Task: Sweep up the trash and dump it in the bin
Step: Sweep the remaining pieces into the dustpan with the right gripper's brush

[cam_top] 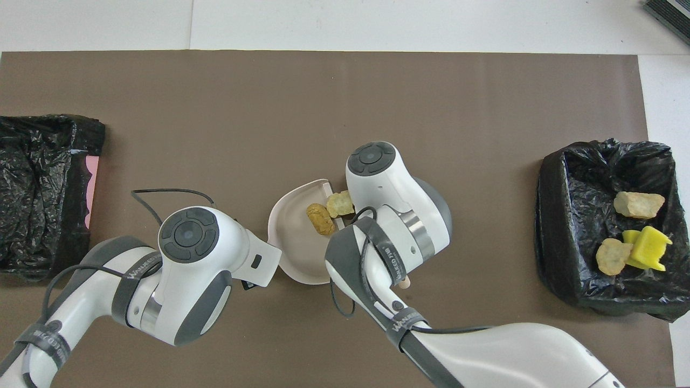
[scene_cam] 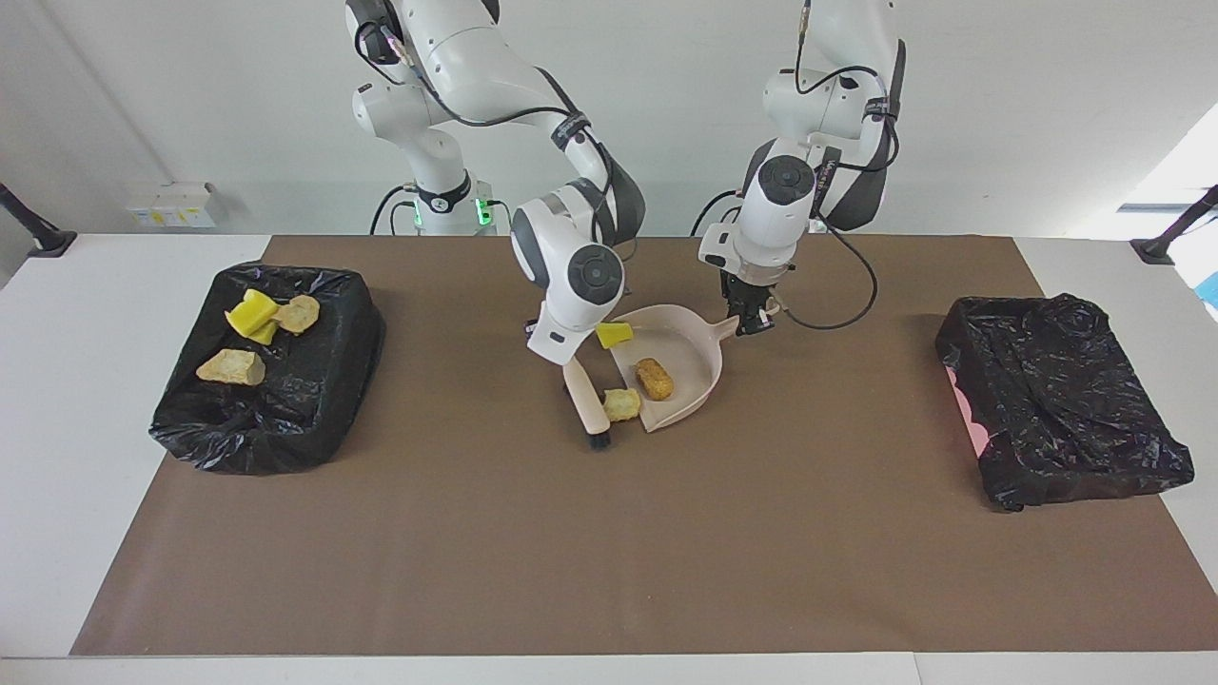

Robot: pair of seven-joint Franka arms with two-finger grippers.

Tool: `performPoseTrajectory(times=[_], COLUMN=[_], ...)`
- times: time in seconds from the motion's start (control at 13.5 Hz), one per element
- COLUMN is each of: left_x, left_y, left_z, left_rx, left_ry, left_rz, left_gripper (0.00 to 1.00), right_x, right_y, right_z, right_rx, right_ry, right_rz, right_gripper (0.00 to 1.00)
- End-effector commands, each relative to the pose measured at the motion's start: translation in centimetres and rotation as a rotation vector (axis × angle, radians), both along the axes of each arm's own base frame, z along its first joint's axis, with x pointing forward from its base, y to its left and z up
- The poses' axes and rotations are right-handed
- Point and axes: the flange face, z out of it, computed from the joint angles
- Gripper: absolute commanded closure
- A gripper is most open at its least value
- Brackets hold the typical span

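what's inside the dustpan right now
In the dustpan: an orange-brown bread-like lump, a beige lump at its lip, a yellow sponge block on its edge. The right arm covers part from overhead.

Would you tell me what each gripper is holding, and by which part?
The left gripper holds the dustpan by its handle tip; the right gripper holds the brush by its handle's upper end.
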Motion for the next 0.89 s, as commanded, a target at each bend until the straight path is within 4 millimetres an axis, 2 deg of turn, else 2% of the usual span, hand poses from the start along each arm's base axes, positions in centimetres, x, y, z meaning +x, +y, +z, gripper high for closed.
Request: performPoseTrajectory(times=[0.0, 0.22, 0.37, 0.59, 0.82], left_x=[-0.7, -0.7, -0.8, -0.9, 0.0], left_y=[0.8, 0.8, 0.9, 1.2, 2.4], left_z=[0.0, -0.1, -0.1, -0.1, -0.1], left_rx=[-0.001, 0.0, 0.006, 0.014, 0.017], left_ry=[-0.009, -0.006, 0.0, 0.012, 0.013], left_rz=[0.028, 0.034, 0.061, 0.07, 0.143], left_gripper=[1.0, 1.0, 1.0, 1.0, 1.0], right_x=[-3.2, -4.4, -3.4, -1.2, 0.0], right_y=[1.7, 3.3, 2.2, -1.4, -4.9], right_z=[0.6, 1.1, 1.4, 3.2, 5.4], right_rx=[0.118, 0.185, 0.182, 0.171, 0.158], right_ry=[0.096, 0.139, 0.13, 0.117, 0.115], right_rz=[0.057, 0.022, 0.003, -0.051, -0.097], right_gripper=[1.0, 1.0, 1.0, 1.0, 1.0])
